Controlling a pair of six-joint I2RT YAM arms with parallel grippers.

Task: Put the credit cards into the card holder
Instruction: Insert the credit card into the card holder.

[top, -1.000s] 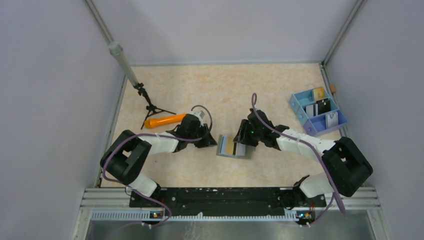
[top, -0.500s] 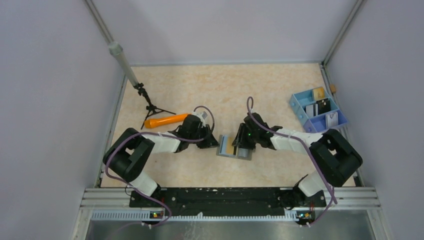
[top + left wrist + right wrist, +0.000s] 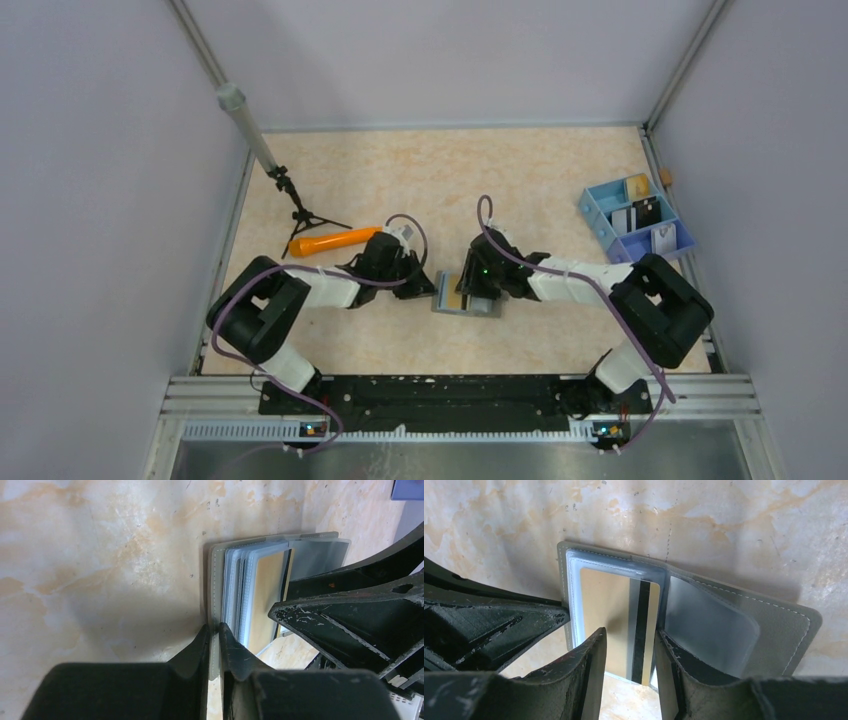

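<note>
The left pincer [image 3: 214, 632] is pressed almost together on the small flat grey folding card holder [image 3: 774, 625]. It pinches the thin grey cover at the edge nearest to it. The card holder lies open on the beige marbled table top [image 3: 520, 180], between the two pincers, with its clear plastic sleeves upward.

The right pincer [image 3: 629, 634] is spread. Between its two fingers shows a thin gold-coloured credit card [image 3: 611, 600] with a black stripe. The card lies on the half of the holder at the left pincer's side, and its far end seems to be inside a clear sleeve. Whether the fingertips touch the card, I cannot tell.

To the left of the left pincer and a bit farther back lies an orange carrot-shaped plastic stick [image 3: 330, 241]. Well apart to the right of the right pincer stands a blue and lilac plastic compartment tray [image 3: 600, 215].
</note>
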